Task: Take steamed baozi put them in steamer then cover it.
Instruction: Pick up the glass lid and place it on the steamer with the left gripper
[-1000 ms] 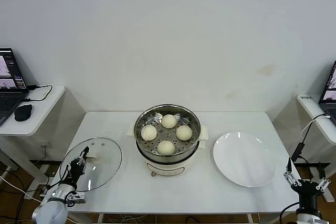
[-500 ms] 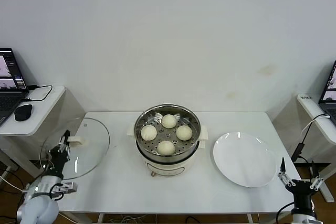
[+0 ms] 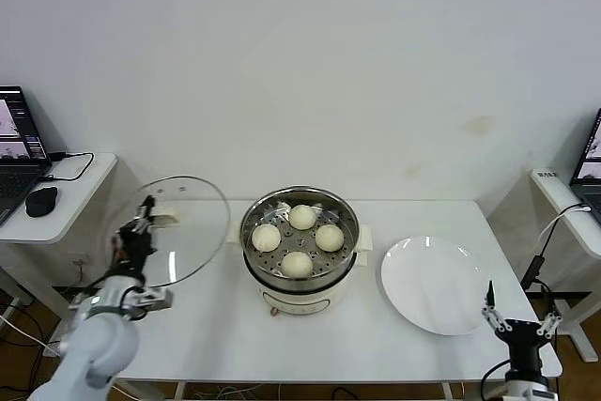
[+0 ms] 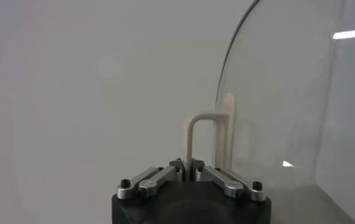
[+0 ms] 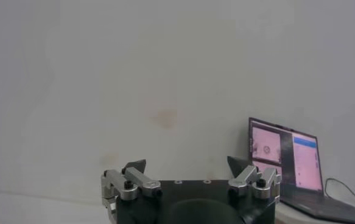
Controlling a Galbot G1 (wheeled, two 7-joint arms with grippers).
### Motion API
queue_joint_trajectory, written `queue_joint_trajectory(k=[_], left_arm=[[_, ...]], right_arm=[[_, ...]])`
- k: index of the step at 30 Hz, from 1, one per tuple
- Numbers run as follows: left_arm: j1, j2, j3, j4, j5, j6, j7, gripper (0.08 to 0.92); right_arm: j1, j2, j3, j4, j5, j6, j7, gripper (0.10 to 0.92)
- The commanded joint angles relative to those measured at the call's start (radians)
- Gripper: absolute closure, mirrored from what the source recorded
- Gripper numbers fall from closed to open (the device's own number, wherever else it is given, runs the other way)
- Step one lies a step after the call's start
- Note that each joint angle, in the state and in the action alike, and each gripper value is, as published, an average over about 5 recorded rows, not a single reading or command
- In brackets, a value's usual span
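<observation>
Jaws of the left gripper (image 4: 189, 172) clamped together on the cream handle (image 4: 209, 137) of the glass lid (image 3: 178, 232), lid lifted clear of the desk (image 3: 225, 326) and tilted, held left of the steamer (image 3: 299, 255) and apart from it. Steamer uncovered at desk centre, 4 steamed baozi (image 3: 298, 264) resting on its perforated tray. White plate (image 3: 437, 285) bare, right of the steamer. Jaws of the right gripper (image 3: 516, 326) spread wide apart, gripping nothing, well above the desk's near right corner. Laptop (image 3: 17, 152) and mouse (image 3: 41, 201) on the side table, far left.
</observation>
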Motion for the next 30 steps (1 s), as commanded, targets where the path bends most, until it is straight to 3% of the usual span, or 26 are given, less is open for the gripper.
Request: queue_joint_trajectory(k=[1,7,15,30], left_arm=[[-0.332,-0.081,0.388,-0.023,0.144,0.248,0.203,0.855],[-0.399,-0.222,0.488,0.004,0.351,0.302,0.333,0.855],[-0.425,-0.379,0.539,0.118,0.469,0.302,0.394,0.855],[-0.406,-0.469,0.515,0.220,0.532,0.287,0.382,0.855]], right_arm=[[0.036,0.046,-0.024,-0.030,-0.101,0.000,0.029,0.203],[0.059,0.048,-0.036,-0.043,-0.133,0.001,0.044,0.203],[0.065,0.049,-0.045,-0.051,-0.144,0.003,0.045,0.203],[0.062,0.045,-0.049,-0.060,-0.139,0.013,0.045,0.203]])
